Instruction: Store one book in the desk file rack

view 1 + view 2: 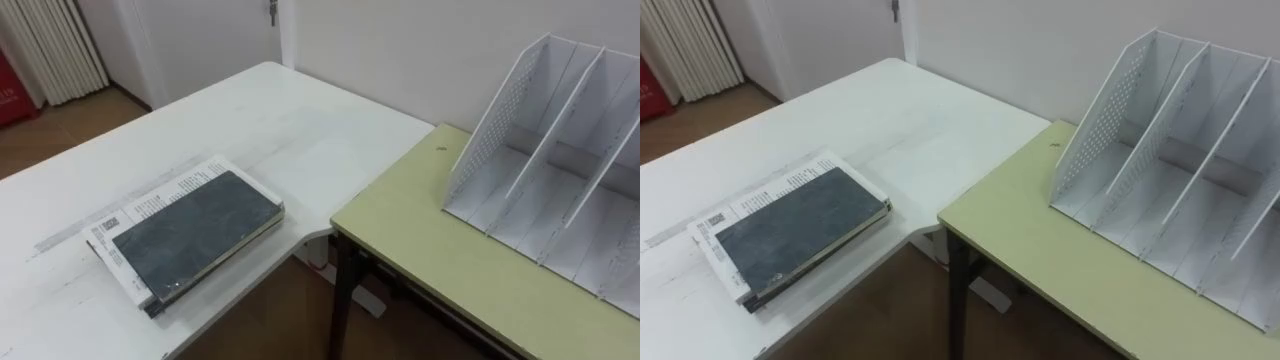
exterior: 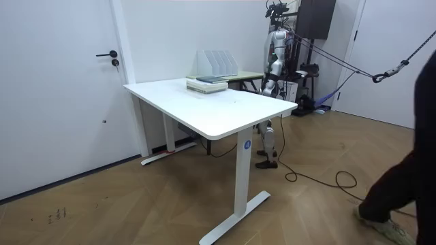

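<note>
White walls (image 2: 163, 34), wood floor (image 2: 136, 204) — white desk (image 2: 225, 112) beside a green table (image 1: 430, 250).

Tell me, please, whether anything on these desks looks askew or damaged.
Nothing looks spilled or damaged. The dark book lies slightly offset on the printed book beneath it, near the white desk's edge. The file rack stands upright and empty on the green desk.

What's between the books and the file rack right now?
Between the books and file rack: only bare white table, an open gap, then bare green desk, as both eye views show.
</note>
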Tool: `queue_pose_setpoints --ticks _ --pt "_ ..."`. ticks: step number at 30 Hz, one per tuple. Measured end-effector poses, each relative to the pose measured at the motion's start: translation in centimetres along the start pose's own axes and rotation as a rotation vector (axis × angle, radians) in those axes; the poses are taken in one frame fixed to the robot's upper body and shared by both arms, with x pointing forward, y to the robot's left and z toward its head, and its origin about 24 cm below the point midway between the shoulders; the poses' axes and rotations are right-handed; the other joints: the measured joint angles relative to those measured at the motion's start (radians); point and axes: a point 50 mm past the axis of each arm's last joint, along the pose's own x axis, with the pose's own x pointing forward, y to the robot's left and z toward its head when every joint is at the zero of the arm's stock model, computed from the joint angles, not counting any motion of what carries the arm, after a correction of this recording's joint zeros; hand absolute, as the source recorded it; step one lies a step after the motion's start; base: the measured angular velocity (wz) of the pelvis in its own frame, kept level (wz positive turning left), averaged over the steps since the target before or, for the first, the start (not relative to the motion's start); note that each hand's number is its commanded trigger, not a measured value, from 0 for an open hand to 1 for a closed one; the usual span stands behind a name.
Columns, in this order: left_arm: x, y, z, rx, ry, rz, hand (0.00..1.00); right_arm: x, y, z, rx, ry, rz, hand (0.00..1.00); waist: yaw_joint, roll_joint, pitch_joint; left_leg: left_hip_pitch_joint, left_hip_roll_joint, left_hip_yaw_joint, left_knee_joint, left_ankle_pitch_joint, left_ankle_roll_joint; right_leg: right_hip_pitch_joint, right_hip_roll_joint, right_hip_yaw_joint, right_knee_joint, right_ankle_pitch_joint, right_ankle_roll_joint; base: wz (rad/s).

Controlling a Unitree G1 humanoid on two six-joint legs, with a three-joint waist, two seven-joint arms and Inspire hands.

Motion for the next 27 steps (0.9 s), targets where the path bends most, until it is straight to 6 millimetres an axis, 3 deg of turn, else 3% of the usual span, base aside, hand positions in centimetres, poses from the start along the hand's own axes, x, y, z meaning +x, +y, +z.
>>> queue_pose_setpoints --ticks 15,21,27 --pt "-0.2 0.5 -1.0 -0.035 0.025 0.058 0.00 0.1 0.4 -1.0 0.015 0.031 0.013 0.00 -0.001 0.005 -0.0021 0.000 0.000 -0.003 0.000 0.000 0.000 0.001 -0.001 -0.004 0.000 0.000 0.000 0.00" --pt "-0.2 0.4 -1.0 -0.034 0.021 0.082 0.00 0.1 1.1 -1.3 0.008 0.050 0.027 0.00 -0.001 -0.002 -0.0076 0.000 -0.001 -0.003 0.000 0.000 0.000 0.000 -0.001 -0.009 0.000 0.000 0.000 0.00" --pt "-0.2 0.3 -0.7 -0.011 0.011 0.089 0.00 0.1 1.2 -1.6 0.009 0.056 0.029 0.00 -0.002 0.002 -0.0060 0.004 -0.001 0.002 0.000 0.000 0.000 0.004 -0.001 -0.006 -0.001 0.000 -0.001 0.00"
